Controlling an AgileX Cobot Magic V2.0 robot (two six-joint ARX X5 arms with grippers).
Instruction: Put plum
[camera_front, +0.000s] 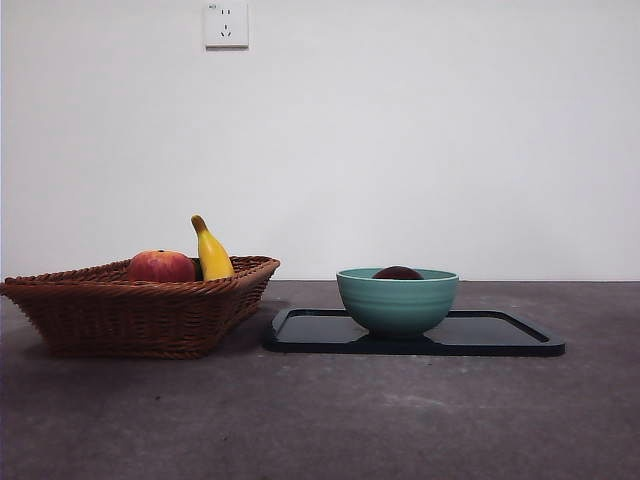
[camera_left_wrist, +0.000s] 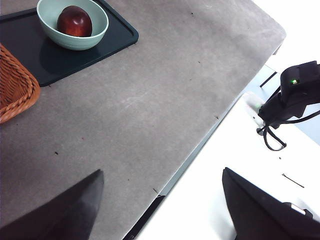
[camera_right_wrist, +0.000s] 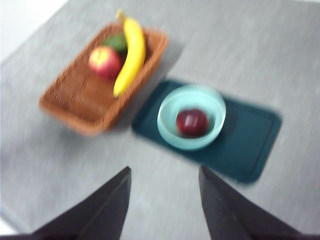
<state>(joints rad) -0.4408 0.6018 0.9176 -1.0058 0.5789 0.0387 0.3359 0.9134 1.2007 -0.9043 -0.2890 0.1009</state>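
The dark maroon plum lies in a teal bowl that stands on a dark tray. In the left wrist view the plum sits in the bowl far from my left gripper, which is open, empty and near the table's edge. In the blurred right wrist view the plum lies in the bowl; my right gripper is open and empty, high above the table. Neither gripper shows in the front view.
A wicker basket left of the tray holds a red apple-like fruit, a yellow banana and a green fruit. The other arm's base stands beyond the table's edge.
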